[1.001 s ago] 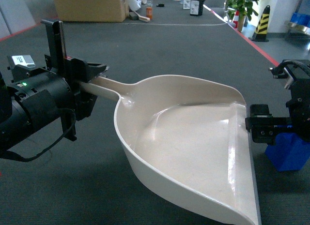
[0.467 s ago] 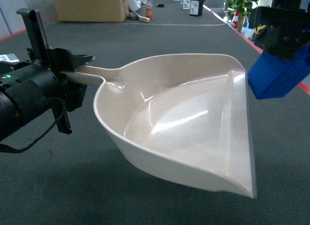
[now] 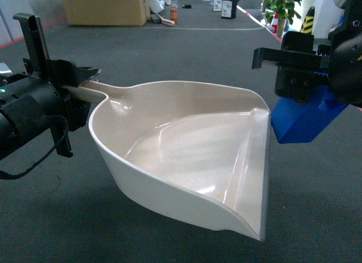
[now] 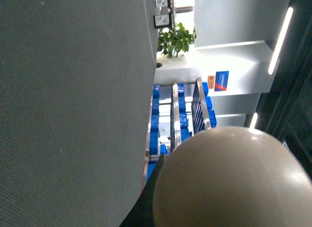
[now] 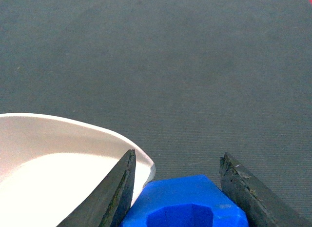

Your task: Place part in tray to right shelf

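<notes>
In the head view the cream dustpan-shaped tray (image 3: 186,150) hangs above the carpet, its flat lip toward the right. My left gripper (image 3: 85,83) is shut on the tray's handle. Seen from the left wrist, the tray (image 4: 229,178) fills the lower right beside one dark finger (image 4: 146,207). My right gripper (image 3: 300,76) is shut on the bright-blue part (image 3: 305,119), which hangs just right of the lip's far corner and outside the tray. In the right wrist view the part (image 5: 185,202) sits between both fingers of that gripper (image 5: 178,158), next to the tray's rim (image 5: 141,161). The right shelf (image 4: 174,114) shows far off, steel rails with blue crates.
Grey carpet lies under everything. Far back stand a cardboard box (image 3: 104,7), small white boxes (image 3: 229,5), a potted plant (image 3: 285,5) and a yellow-black cone (image 3: 307,25). A red floor line (image 3: 294,48) runs along the right.
The right gripper rose with the part from low beside the lip to high right, then came down and left toward the lip's far corner. The tray swung left and lower.
</notes>
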Robot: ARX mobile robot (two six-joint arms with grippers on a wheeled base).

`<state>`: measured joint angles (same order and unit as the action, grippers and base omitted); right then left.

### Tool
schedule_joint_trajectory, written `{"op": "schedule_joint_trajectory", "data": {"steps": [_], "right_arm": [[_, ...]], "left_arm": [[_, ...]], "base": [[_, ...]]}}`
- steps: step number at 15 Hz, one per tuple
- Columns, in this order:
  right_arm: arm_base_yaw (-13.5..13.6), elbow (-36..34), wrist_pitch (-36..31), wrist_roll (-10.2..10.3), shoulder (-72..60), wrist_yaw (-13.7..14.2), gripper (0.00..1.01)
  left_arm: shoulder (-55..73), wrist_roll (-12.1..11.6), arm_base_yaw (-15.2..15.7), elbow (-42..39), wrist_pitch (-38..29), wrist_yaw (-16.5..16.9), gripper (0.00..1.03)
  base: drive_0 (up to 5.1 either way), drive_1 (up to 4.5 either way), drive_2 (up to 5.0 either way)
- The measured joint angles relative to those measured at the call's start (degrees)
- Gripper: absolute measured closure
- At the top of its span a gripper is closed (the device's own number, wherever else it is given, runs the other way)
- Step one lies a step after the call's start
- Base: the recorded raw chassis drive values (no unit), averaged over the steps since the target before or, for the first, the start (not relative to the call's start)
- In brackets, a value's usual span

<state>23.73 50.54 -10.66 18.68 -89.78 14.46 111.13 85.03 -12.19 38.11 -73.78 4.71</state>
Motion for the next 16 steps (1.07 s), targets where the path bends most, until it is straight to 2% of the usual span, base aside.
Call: {"op": "schedule_joint_trajectory", "data": {"steps": [2, 4, 5, 7, 8, 9, 10, 12, 13, 14, 16], "right_arm": [[0.3, -0.2, 1.2, -2.7, 2.3, 2.9, 0.55], [0.3, -0.2, 2.6, -4.2, 6.5, 3.1, 0.55], [0.3, -0.2, 2.7, -4.4, 8.1, 2.3, 0.55], [2.8, 0.8, 2.7, -4.7, 11.6, 1.2, 0.55], [4.1, 1.4, 3.1, -5.0, 13.2, 0.9, 0.55], [4.5, 2.0, 4.3, -4.6, 13.8, -0.2, 0.55], [5.2, 2.7, 6.1, -3.1, 13.6, -1.9, 0.55], [7.5, 3.6, 8.9, 1.4, 11.0, -6.0, 0.55], [8.7, 3.6, 10.4, 3.8, 9.6, -9.1, 0.55], [8.9, 3.6, 10.8, 5.2, 8.4, -10.7, 0.5], [8.4, 3.1, 9.6, 6.3, 7.8, -9.9, 0.26]], "left_arm": [[0.0, 0.3, -0.7, 0.0, -0.1, 0.3, 0.91], [0.0, 3.1, -0.7, 0.1, -0.6, 0.4, 0.91], [0.0, 2.6, -0.8, 0.3, -0.4, 1.5, 0.91], [0.3, 0.0, -2.7, 0.0, 0.7, 3.4, 0.91], [0.3, -0.2, -3.0, 0.0, 0.2, 3.7, 0.91], [0.3, -0.4, -2.7, 0.0, 0.3, 3.3, 0.91], [0.3, -0.5, -2.4, 0.0, 0.3, 3.1, 0.91], [0.3, -0.6, -2.3, 0.0, 0.3, 3.1, 0.91], [0.3, -0.8, -2.3, 0.0, 0.3, 3.1, 0.91], [0.3, -1.0, -2.3, 0.0, 0.3, 3.1, 0.91], [0.3, -1.6, -2.3, 0.0, 0.5, 3.1, 0.91]], "base": [[0.0, 0.0, 0.0], [0.0, 0.0, 0.0], [0.0, 0.0, 0.0], [0.0, 0.0, 0.0], [0.0, 0.0, 0.0], [0.0, 0.0, 0.0], [0.0, 0.0, 0.0], [0.0, 0.0, 0.0], [0.0, 0.0, 0.0], [0.0, 0.0, 0.0], [0.0, 0.0, 0.0]]}}
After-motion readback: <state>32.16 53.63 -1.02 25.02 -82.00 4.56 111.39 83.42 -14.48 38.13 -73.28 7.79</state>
